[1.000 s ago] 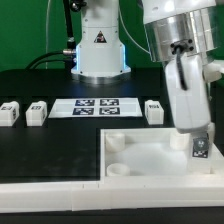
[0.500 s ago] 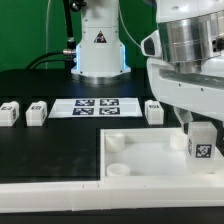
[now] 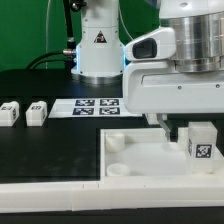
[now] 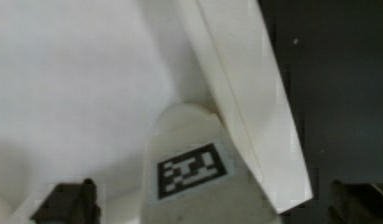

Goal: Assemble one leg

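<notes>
One leg (image 3: 201, 140), a small white block with a black-and-white tag, stands upright at the right corner of the large white panel (image 3: 150, 162). In the wrist view the leg (image 4: 202, 160) rises against the panel (image 4: 81, 90). My gripper (image 3: 175, 130) hangs over the leg, low over the panel. In the wrist view my gripper (image 4: 209, 205) is open, with dark fingertips (image 4: 67, 202) wide on either side of the leg and not touching it. Two more legs (image 3: 10, 112) (image 3: 37, 112) lie at the exterior view's left.
The marker board (image 3: 95, 107) lies behind the panel. The robot base (image 3: 98, 45) stands at the back. The panel has round sockets (image 3: 117, 143) at its left corners. My wide hand hides the table behind it on the right.
The fingers were shut on the leg a second ago. They have let go, the hand has turned, and the leg stands free.
</notes>
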`<state>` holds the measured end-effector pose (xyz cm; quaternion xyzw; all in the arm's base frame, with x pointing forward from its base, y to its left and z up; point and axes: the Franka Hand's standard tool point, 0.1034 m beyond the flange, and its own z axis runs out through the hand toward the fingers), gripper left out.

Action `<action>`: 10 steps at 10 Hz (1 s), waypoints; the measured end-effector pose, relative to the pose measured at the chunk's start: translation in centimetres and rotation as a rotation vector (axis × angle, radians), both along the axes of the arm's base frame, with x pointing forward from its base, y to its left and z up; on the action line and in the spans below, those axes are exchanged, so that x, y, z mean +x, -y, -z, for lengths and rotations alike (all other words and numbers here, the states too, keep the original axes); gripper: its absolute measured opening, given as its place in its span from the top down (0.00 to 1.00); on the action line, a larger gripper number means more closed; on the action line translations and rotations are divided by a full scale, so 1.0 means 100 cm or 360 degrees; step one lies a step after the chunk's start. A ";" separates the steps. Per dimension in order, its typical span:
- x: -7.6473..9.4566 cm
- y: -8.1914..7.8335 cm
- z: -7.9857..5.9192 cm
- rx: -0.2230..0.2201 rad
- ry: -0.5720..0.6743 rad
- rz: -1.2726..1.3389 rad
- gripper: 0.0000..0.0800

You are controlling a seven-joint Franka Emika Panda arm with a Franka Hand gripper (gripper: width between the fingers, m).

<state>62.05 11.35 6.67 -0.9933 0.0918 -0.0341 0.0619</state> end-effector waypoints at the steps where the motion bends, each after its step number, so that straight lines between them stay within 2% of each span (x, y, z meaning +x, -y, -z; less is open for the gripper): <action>1: 0.000 0.010 0.003 -0.0010 0.0036 -0.0090 0.19; 2: 0.000 0.010 0.003 -0.0008 0.0030 -0.0077 0.25; 3: 0.000 0.009 0.003 -0.0008 0.0030 -0.0079 0.25; 4: 0.000 0.009 0.003 -0.0006 0.0029 -0.0066 0.47; 5: -0.001 0.007 0.003 0.0025 0.0003 0.0156 0.47; 6: -0.001 0.007 0.003 0.0037 -0.0009 0.0253 0.64; 8: -0.001 0.006 0.003 0.0063 -0.0043 0.0523 0.64; 9: 0.000 0.000 0.001 0.0108 -0.0101 0.0854 0.64; 10: 0.000 -0.001 0.002 0.0183 -0.0163 0.1198 0.64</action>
